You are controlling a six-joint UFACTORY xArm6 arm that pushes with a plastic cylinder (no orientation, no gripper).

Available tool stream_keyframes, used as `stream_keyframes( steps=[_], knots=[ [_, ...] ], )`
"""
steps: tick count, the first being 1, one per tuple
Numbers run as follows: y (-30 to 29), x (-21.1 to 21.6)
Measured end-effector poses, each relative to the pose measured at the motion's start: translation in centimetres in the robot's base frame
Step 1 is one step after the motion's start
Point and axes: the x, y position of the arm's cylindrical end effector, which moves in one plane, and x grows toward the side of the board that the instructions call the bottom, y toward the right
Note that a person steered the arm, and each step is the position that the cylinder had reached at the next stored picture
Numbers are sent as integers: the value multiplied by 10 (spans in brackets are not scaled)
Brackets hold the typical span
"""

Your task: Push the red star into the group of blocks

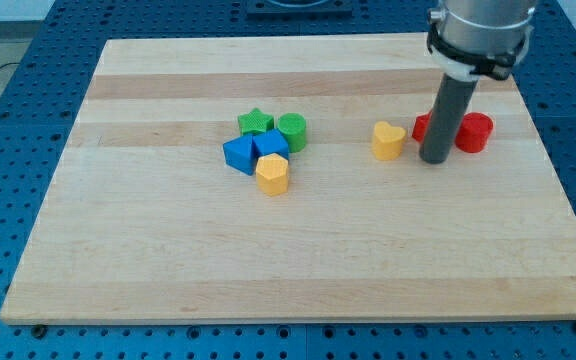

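Note:
The red star [423,127] lies at the view's right on the wooden board [298,250], mostly hidden behind my rod. My tip [434,159] rests on the board just in front of the star, at its lower right edge. A red cylinder [474,132] sits right of the rod. A yellow heart [388,140] lies just left of the tip. The group sits at centre left: a green star [255,123], a green cylinder [291,131], two blue blocks [240,155] [270,145] and a yellow hexagon [272,173].
The board rests on a blue perforated table [28,80]. The arm's grey housing [480,35] hangs above the board's upper right corner.

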Motion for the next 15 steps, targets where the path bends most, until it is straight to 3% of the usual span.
stream_keyframes(
  steps=[3,5,6,7,8,9,11,12,14,15],
  knots=[
    [-133,-9],
    [-77,-21],
    [-65,-80],
    [-32,-113],
    [47,-110],
    [83,-92],
    [41,-52],
    [2,-17],
    [-96,1],
    [-76,1]
  ],
)
